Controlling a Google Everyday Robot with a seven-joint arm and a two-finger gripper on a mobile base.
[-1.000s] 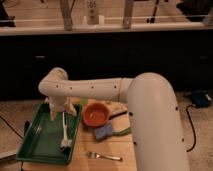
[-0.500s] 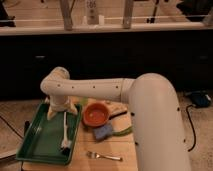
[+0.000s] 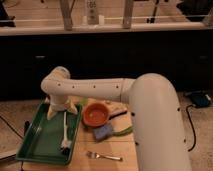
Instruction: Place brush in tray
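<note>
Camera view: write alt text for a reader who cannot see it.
A white robot arm reaches over a dark-green tray, its gripper at the far end of a slim white brush that runs along the tray's right side. Right of the tray sit an orange bowl, a blue pad and a silver fork.

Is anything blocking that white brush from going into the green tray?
Nothing visible does. The brush is already lying in the tray, near its right rim, its upper end at the gripper. The orange bowl, blue pad and fork sit off to the right, outside the tray.
</note>
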